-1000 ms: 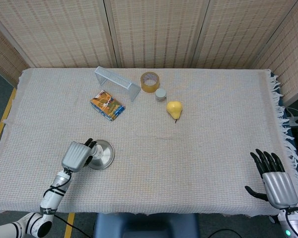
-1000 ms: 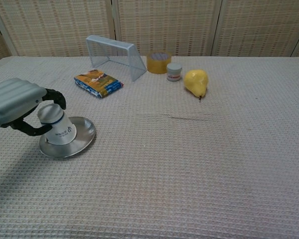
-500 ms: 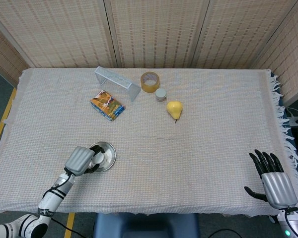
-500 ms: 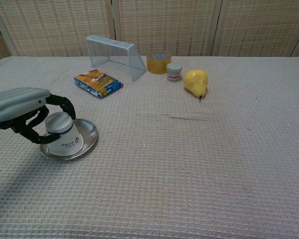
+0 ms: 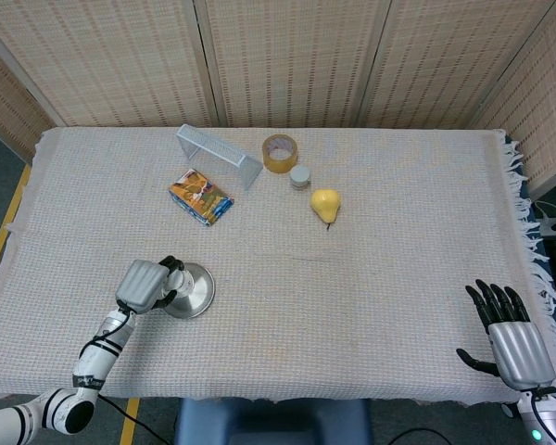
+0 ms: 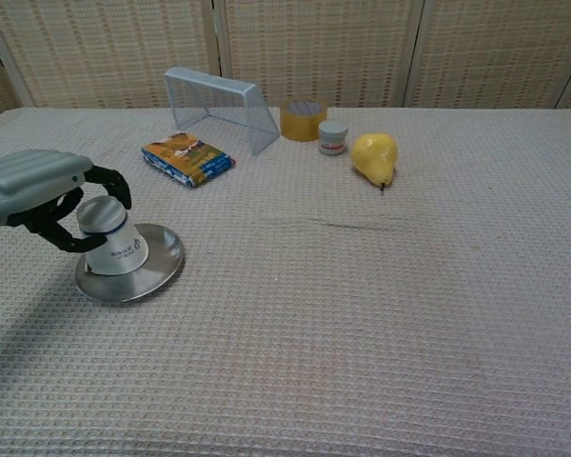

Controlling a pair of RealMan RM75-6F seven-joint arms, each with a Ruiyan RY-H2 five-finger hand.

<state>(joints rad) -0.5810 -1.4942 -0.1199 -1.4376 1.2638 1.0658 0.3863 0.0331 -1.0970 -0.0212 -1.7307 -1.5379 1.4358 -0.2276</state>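
Steel, round and shiny, the small plate (image 6: 133, 274) lies near the left front of the cloth-covered table (image 6: 362, 314), and a white upturned paper cup (image 6: 112, 238) stands on it. The cup is gripped from the side by the left hand (image 6: 38, 190); in the head view it is almost hidden under that hand. Beyond the plate are seen an orange snack packet (image 6: 187, 159), a wire rack (image 6: 224, 109), a tape roll (image 6: 304, 119), a small jar (image 6: 333, 137) and a yellow pear (image 6: 375, 157). The right hand (image 5: 511, 336), far from the plate, is held with fingers spread, holding nothing. Since half a second ago the cup has stayed upturned.
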